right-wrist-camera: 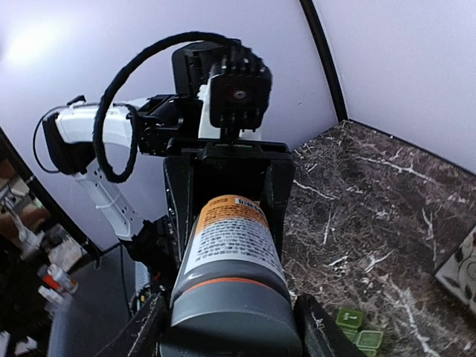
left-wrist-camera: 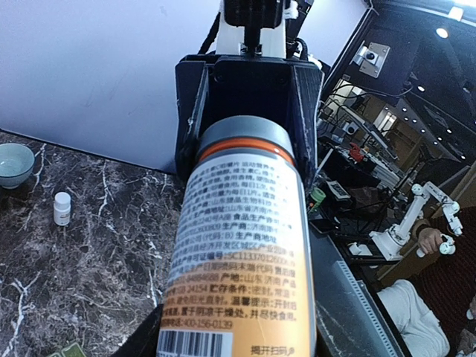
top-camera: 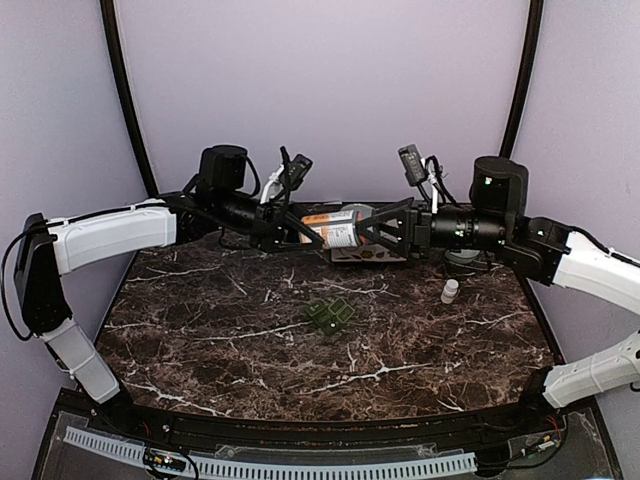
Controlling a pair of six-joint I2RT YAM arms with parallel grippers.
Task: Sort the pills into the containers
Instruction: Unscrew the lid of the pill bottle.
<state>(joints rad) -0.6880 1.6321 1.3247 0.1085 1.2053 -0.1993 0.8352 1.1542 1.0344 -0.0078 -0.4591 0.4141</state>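
From above, my left claw (top-camera: 303,232) and right claw (top-camera: 368,232) both clench the bottle (top-camera: 335,230), long axis crosswise between them, with the containers (top-camera: 330,316) on the tabletop (top-camera: 200,340) nearer my bases; the left wrist sees its cap (left-wrist-camera: 245,134) far off, the right wrist sees the cap nearest and the containers at lower right.

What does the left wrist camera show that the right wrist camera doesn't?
Left wrist only: a pale bowl and a small white bottle. Right wrist only: the left arm's white casing and a corner of a patterned tray. Both: the orange-labelled bottle, gripped at its base by the left gripper and at its grey cap by the right gripper, above the marble table.
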